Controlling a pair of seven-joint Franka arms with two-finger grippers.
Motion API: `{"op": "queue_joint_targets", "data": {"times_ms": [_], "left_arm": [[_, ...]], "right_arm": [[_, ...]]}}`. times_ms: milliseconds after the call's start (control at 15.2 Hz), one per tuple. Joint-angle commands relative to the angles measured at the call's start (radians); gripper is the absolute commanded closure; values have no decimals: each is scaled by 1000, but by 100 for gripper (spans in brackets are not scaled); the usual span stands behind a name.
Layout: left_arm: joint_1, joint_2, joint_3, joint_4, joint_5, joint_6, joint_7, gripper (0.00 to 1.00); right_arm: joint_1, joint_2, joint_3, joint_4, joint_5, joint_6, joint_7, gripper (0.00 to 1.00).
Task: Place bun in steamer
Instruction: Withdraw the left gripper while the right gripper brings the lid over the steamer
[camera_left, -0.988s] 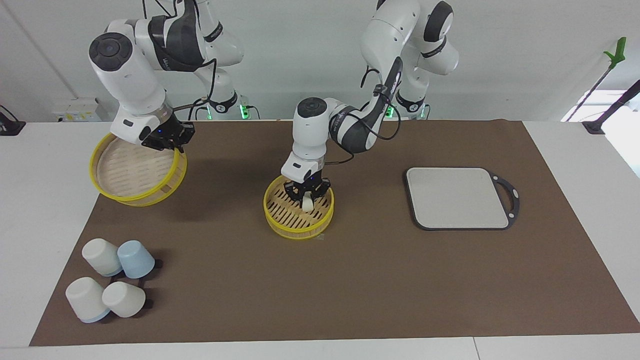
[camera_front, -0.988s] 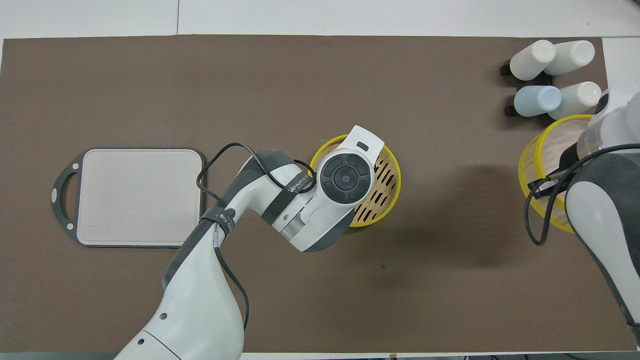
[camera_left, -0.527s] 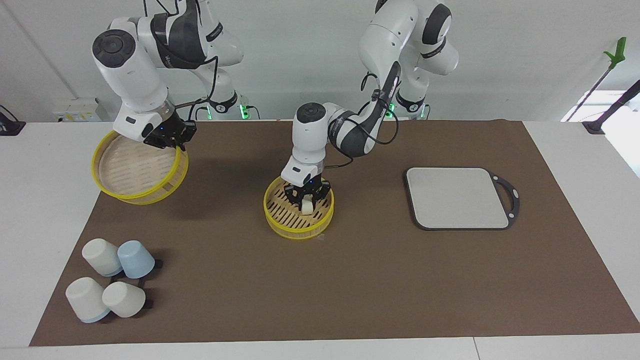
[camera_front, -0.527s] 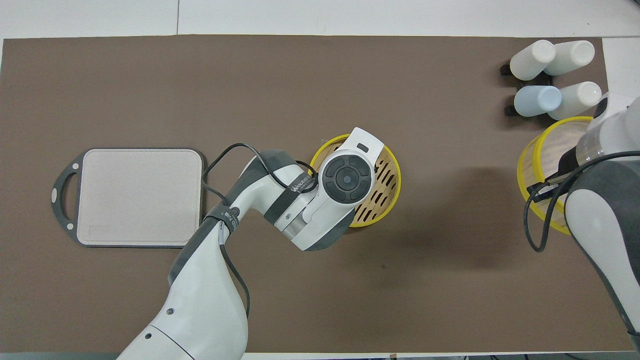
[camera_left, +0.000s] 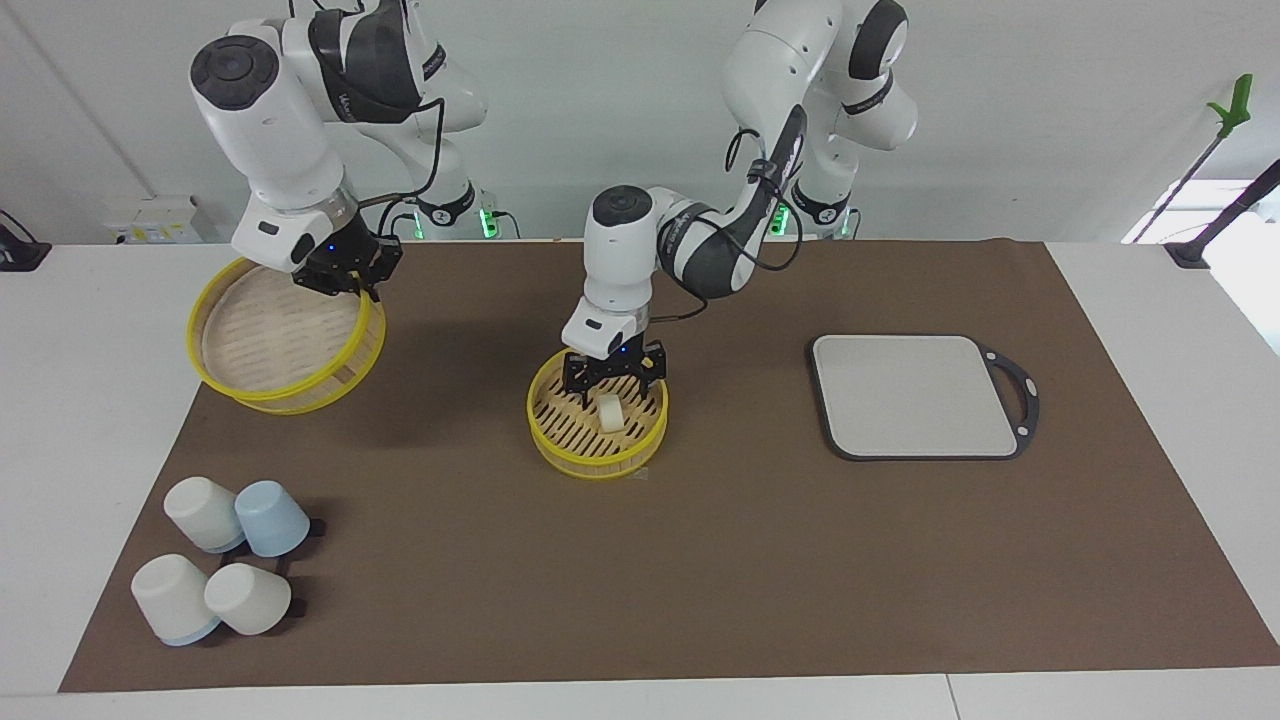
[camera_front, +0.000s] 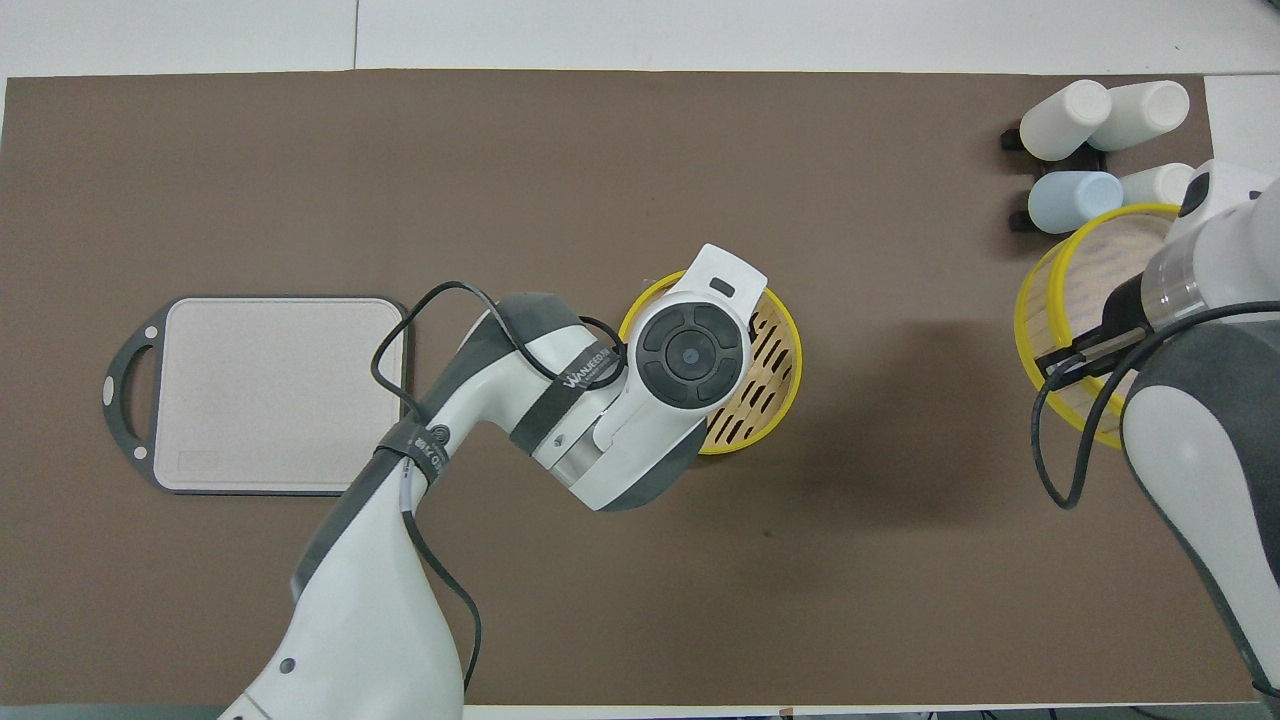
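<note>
The steamer (camera_left: 597, 455), a low round basket with yellow rims, stands mid-mat; part of it shows in the overhead view (camera_front: 785, 385). The cream-white bun (camera_left: 608, 411) lies on its slotted base. My left gripper (camera_left: 612, 378) hangs open just above the bun and is apart from it. In the overhead view the left arm hides the bun and the gripper. My right gripper (camera_left: 340, 285) is shut on the rim of the steamer's top piece (camera_left: 280, 345) and holds it tilted in the air over the mat's edge at the right arm's end; it also shows in the overhead view (camera_front: 1040, 300).
A grey square tray with a black handle (camera_left: 915, 395) lies toward the left arm's end; it shows in the overhead view (camera_front: 275, 395). Several upturned cups (camera_left: 225, 570) stand at the right arm's end, farther from the robots than the top piece.
My left gripper let go of the bun, which now lies in the steamer, and rose a little. My right arm lifted the top piece slightly.
</note>
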Motion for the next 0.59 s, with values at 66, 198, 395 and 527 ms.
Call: {"op": "queue_joint_targets", "data": {"times_ms": [66, 198, 395, 527], "left_arm": [[88, -164, 0, -31, 13, -176, 41, 0], [157, -204, 0, -34, 11, -235, 97, 0], [298, -285, -1, -75, -31, -292, 270, 0], [398, -331, -1, -91, -62, -327, 413, 0]], "right_arm": [[69, 41, 3, 77, 39, -1, 93, 100], [110, 107, 3, 159, 74, -4, 174, 100], [249, 245, 3, 296, 82, 5, 384, 100], [345, 311, 1, 340, 72, 46, 487, 100]]}}
